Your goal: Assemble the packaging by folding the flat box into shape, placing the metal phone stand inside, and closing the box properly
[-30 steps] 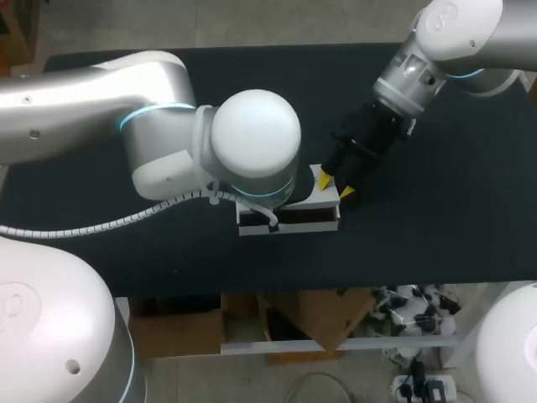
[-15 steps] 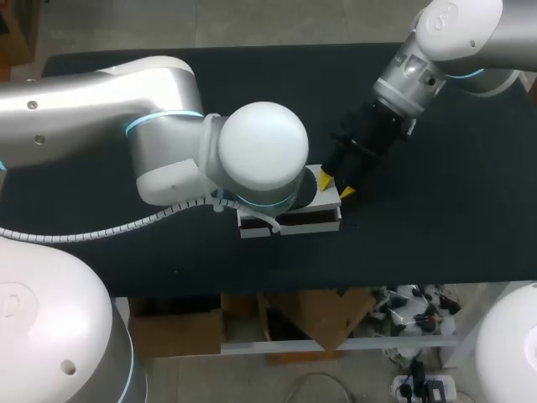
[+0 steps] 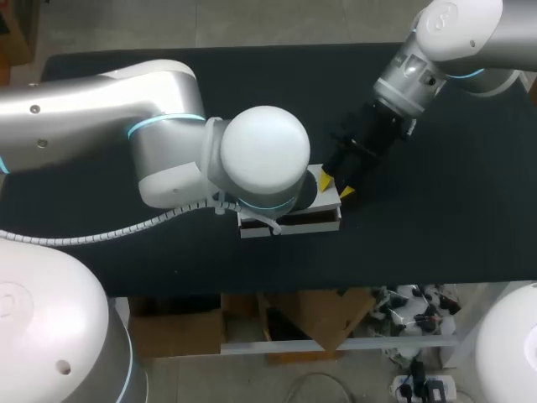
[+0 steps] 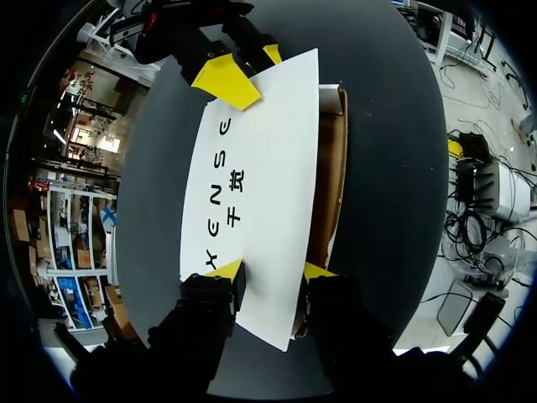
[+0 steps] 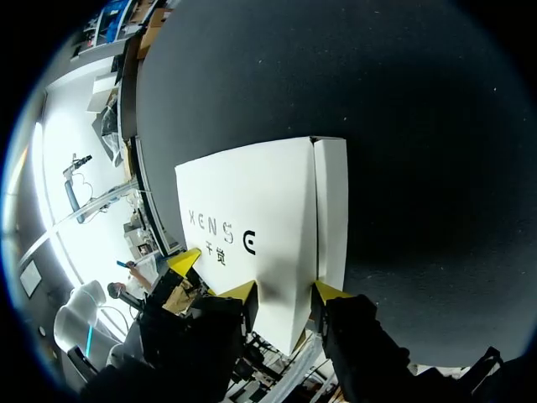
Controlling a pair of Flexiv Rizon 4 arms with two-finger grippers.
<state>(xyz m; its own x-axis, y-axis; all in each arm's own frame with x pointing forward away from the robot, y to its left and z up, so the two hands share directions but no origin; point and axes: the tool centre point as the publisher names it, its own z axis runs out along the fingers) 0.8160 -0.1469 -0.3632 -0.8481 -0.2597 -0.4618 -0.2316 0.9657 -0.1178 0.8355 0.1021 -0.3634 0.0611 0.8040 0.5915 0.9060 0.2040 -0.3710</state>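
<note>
Head view: white cardboard box (image 3: 329, 201) sits on the black tabletop (image 3: 436, 218) near the edge nearest the robot, approx. mid-way, brown inside showing along its near side. R gripper (image 3: 336, 185) is clamped on the box's right end, one yellow tip each side. Left wrist view: L gripper (image 4: 273, 270) is clamped on the opposite end, w/ the printed white lid (image 4: 252, 168) tilted over the opening.

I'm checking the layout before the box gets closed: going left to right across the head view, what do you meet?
Left arm's silver-white link → white cardboard box → right arm's grey wrist.
</note>
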